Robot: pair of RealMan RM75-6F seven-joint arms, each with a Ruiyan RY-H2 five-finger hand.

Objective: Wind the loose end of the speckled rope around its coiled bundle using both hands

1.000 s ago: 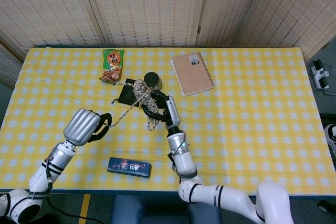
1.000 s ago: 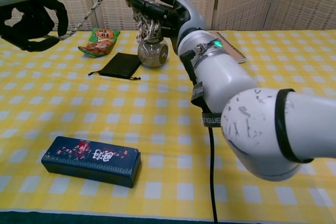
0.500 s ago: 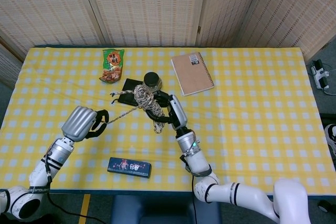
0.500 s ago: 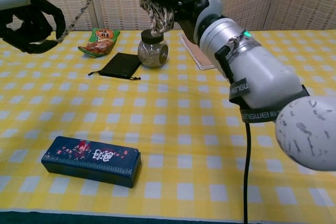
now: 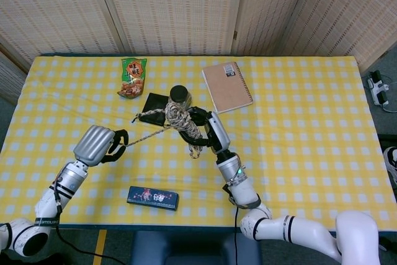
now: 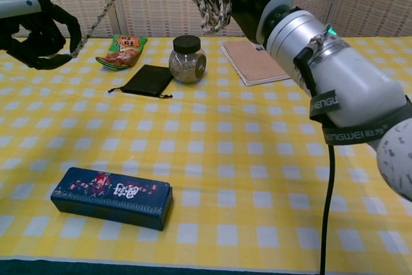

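Above the checked table | my right hand grips the coiled bundle, raised near the jar | my left hand pinches the loose end, drawn taut.

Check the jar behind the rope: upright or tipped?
Upright: the glass jar stands on its base on the tablecloth, black lid on top.

Table under yellow-and-white checked cloth. Woven reed screens along the back. Grey floor at right, with a power strip.
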